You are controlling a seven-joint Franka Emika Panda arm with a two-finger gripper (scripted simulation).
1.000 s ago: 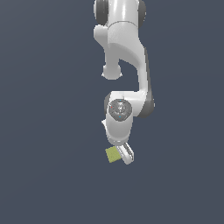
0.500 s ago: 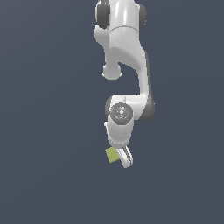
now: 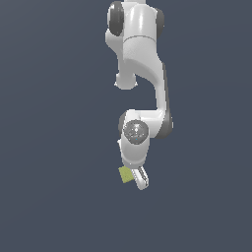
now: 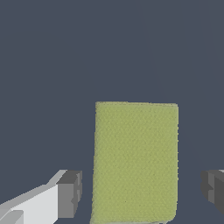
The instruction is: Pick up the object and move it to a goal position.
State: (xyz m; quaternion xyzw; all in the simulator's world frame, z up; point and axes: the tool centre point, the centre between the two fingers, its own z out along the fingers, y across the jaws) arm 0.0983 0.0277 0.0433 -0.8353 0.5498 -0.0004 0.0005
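Note:
The object is a small flat yellow-green block [image 3: 126, 174] with a faintly textured top, lying on the dark grey floor. In the wrist view the block [image 4: 135, 162] fills the middle, between my two fingertips. My gripper [image 3: 134, 178] hangs straight down over it from the white arm. In the wrist view the gripper [image 4: 142, 192] is open, with one grey pad [image 4: 70, 194] on one side of the block and the other pad [image 4: 214, 186] on the other. A clear gap shows between each pad and the block. In the exterior view the hand hides part of the block.
The white arm [image 3: 142, 64] reaches down from the top of the exterior view. The floor [image 3: 49, 147] is plain dark grey all around, with no other objects and no goal marker in view.
The hand has come down a little toward the block and turned slightly. The block has not moved.

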